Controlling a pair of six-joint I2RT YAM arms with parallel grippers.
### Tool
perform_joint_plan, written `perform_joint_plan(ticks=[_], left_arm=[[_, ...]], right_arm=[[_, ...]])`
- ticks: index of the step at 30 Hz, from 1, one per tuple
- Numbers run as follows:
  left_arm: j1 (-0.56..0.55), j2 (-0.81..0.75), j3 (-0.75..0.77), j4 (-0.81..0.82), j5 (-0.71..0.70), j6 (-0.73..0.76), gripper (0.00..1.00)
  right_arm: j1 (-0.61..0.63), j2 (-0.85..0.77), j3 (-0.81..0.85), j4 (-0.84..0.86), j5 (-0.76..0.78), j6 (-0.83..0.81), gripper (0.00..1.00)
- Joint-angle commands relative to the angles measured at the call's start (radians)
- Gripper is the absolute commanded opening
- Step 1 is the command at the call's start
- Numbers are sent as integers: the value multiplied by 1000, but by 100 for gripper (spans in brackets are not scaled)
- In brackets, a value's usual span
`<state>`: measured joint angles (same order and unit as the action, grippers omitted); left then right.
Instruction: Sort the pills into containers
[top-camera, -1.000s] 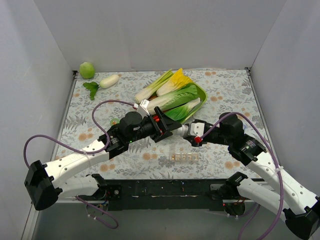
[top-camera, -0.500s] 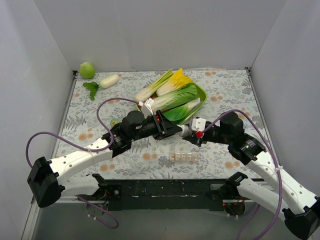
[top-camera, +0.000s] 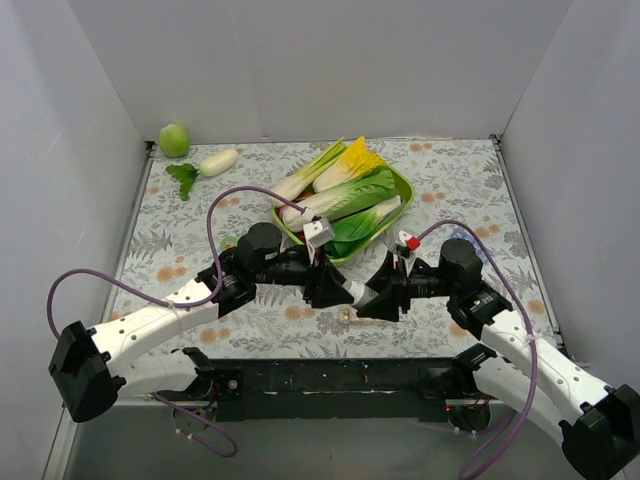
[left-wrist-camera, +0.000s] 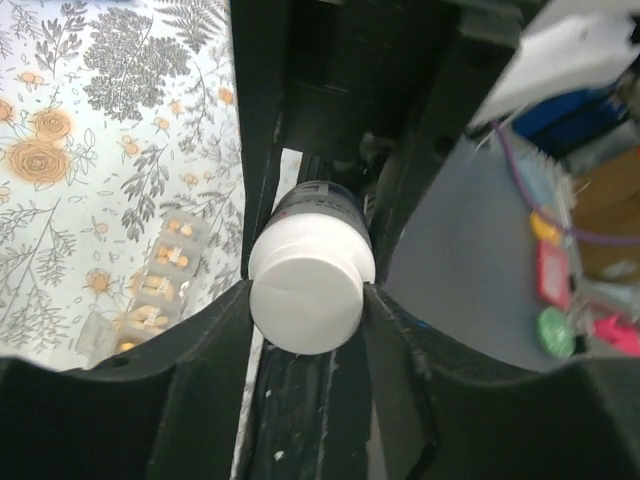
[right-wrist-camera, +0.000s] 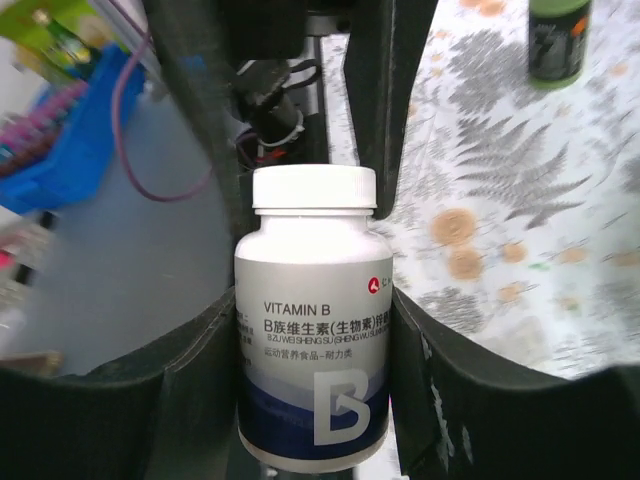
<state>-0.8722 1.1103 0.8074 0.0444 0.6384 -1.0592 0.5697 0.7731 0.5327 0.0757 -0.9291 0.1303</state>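
Note:
A white pill bottle with a white cap (left-wrist-camera: 306, 290) and a blue "VITAMIN B" label (right-wrist-camera: 314, 350) hangs level between my two grippers (top-camera: 358, 293). My left gripper (left-wrist-camera: 308, 300) is shut on the cap (top-camera: 340, 290). My right gripper (right-wrist-camera: 315, 380) is shut on the bottle's body (top-camera: 378, 298). The containers, a translucent strip (left-wrist-camera: 150, 290) of small compartments with tan pills inside, lie on the floral table below and left of the bottle in the left wrist view. In the top view the grippers hide most of the strip.
A green bowl (top-camera: 402, 184) of leafy vegetables stands just behind the grippers. A green round fruit (top-camera: 174, 139) and a white radish (top-camera: 218, 162) lie at the far left. A small dark green object (right-wrist-camera: 558, 40) stands on the table (top-camera: 460, 180) near the left arm.
Both grippers have moved down and toward the near edge with the bottle between them. They now cover the strip in the top view.

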Motion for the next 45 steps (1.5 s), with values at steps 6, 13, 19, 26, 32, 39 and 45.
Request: perform_joint_plan(ticks=[6, 13, 19, 26, 32, 39, 45], left_arm=[[-30, -279, -59, 86, -153, 79, 98], [-24, -301, -39, -66, -374, -316, 98], [-21, -190, 29, -200, -510, -651, 98], [-21, -109, 81, -91, -471, -749, 98], [-21, -83, 96, -63, -431, -780, 95], [-21, -41, 107, -141, -430, -763, 87], [-21, -15, 105, -92, -365, -762, 71]], right_arm=[[-41, -23, -93, 334, -80, 335, 1], [-40, -34, 36, 46, -15, -91, 1], [-21, -21, 196, -224, 125, -483, 1], [29, -5, 239, -267, 187, -641, 1], [42, 3, 248, -261, 207, -666, 1], [45, 11, 251, -252, 204, -659, 1], [48, 20, 242, -235, 202, -638, 1]])
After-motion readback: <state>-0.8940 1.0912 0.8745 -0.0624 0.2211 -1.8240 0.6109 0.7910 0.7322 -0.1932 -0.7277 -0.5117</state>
